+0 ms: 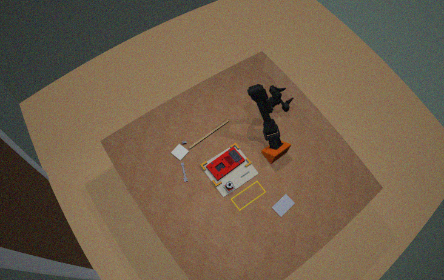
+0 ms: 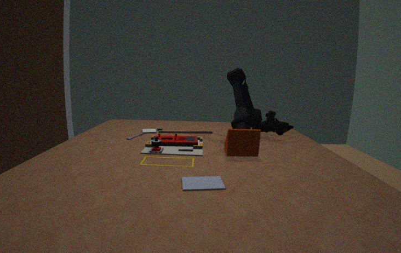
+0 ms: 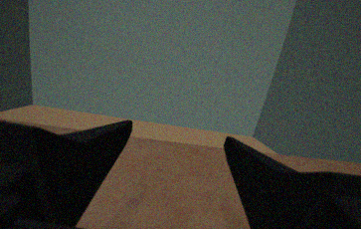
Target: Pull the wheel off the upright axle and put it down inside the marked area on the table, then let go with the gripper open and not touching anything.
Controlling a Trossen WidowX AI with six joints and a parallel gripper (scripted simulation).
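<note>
The wheel point(image 1: 228, 186) point(image 2: 155, 143) sits on its upright axle at a corner of a pale baseplate point(image 1: 242, 175) point(image 2: 177, 151). A yellow outlined rectangle point(image 1: 240, 208) point(image 2: 166, 165) is marked on the table just beside that plate. My gripper point(image 1: 285, 96) point(image 2: 285, 128) point(image 3: 179, 133) is open and empty. It hangs low behind the arm's orange base point(image 1: 276, 151) point(image 2: 242, 142), far from the wheel and facing away from it. The wrist view shows only the two dark fingers, bare table and wall.
A red board point(image 1: 224, 162) point(image 2: 174, 139) lies on the baseplate. A grey card point(image 1: 282, 205) point(image 2: 202, 183) lies near the marked rectangle. A white card point(image 1: 179, 151), a small wrench point(image 1: 184, 172) point(image 2: 134, 136) and a thin wooden stick point(image 1: 208, 134) point(image 2: 184, 132) lie beyond the plate.
</note>
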